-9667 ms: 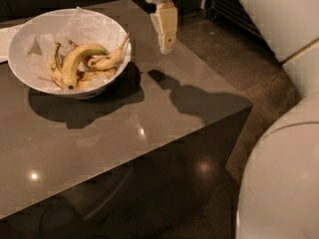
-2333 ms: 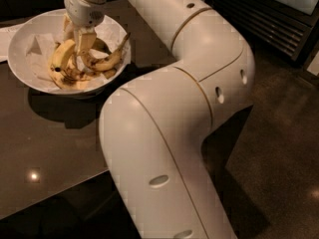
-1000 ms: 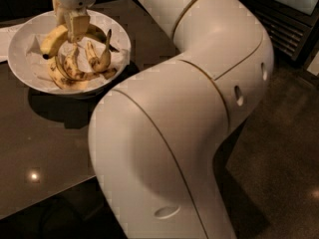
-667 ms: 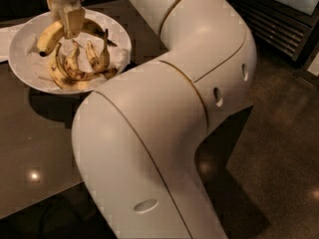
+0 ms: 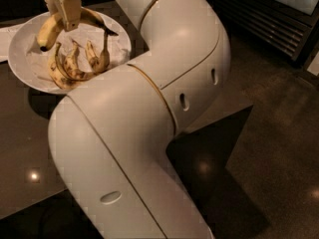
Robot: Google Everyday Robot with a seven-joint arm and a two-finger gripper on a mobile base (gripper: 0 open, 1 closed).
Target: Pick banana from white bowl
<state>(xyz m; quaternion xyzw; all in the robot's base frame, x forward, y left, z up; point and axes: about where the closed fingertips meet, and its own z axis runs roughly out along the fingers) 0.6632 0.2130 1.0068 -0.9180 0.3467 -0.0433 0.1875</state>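
One gripper clamps the banana; just below it, the white bowl holds smaller spotted bananas.

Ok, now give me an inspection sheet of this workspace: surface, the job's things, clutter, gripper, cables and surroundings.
Surface: dark glossy table, with light spots reflected in it.
Job's things: banana, long and curved, held in the gripper over the white bowl. The bowl stands at the table's far left and is lined with white paper.
Clutter: smaller brown-spotted bananas lying in the bowl.
Gripper: gripper over the bowl's far side, shut on the banana's middle.
Cables: nothing seen.
Surroundings: robot arm fills the middle of the view; dark polished floor to the right; dark slatted unit at upper right.
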